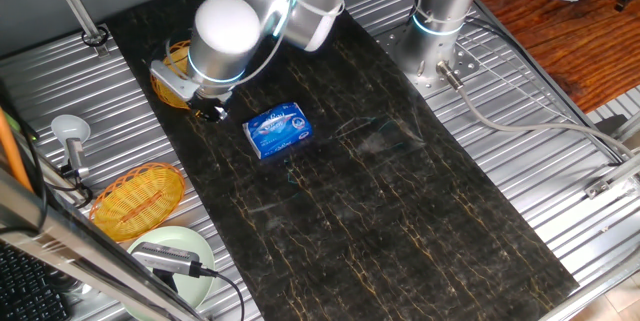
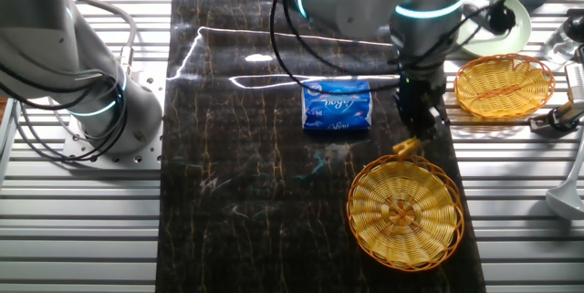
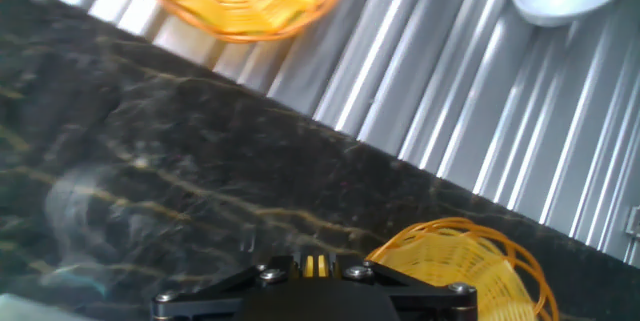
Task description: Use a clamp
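Over the dark mat (image 2: 237, 174), the gripper (image 2: 418, 129) is hanging with its fingers pinched on the clamp (image 2: 406, 147), just above the rim of a wicker basket (image 2: 405, 207). Blue packet (image 2: 337, 106) is lying close by, apart from both.
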You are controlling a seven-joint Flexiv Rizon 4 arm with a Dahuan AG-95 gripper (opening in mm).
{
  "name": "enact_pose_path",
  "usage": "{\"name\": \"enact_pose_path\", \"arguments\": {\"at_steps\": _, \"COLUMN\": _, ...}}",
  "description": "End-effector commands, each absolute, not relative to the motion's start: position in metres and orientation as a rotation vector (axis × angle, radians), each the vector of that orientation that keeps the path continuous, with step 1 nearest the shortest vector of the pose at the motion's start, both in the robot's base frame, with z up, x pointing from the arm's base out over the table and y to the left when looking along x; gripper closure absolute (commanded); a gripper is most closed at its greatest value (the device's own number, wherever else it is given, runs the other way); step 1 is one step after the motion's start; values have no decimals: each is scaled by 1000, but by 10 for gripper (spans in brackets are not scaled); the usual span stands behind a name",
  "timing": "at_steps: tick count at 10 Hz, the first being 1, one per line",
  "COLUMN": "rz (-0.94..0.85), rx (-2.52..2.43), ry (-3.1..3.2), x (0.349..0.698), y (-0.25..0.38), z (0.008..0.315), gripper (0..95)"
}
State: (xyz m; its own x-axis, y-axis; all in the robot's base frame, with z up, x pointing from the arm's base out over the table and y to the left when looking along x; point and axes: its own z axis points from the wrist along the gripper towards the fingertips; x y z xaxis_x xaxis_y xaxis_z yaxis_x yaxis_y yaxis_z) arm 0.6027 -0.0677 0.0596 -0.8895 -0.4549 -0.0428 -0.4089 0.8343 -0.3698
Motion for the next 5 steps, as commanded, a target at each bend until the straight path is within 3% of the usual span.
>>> {"name": "enact_pose_path", "arguments": {"at_steps": 1, "rz": -539, "rx": -686, "ry": 2882, "x": 600, "y": -67, "z": 62, "gripper": 950}}
{"name": "enact_pose_path", "arguments": {"at_steps": 5, "rz": -536, "rx": -674, "ry": 2881, "x": 600, "y": -70, "z": 63, "gripper": 950}}
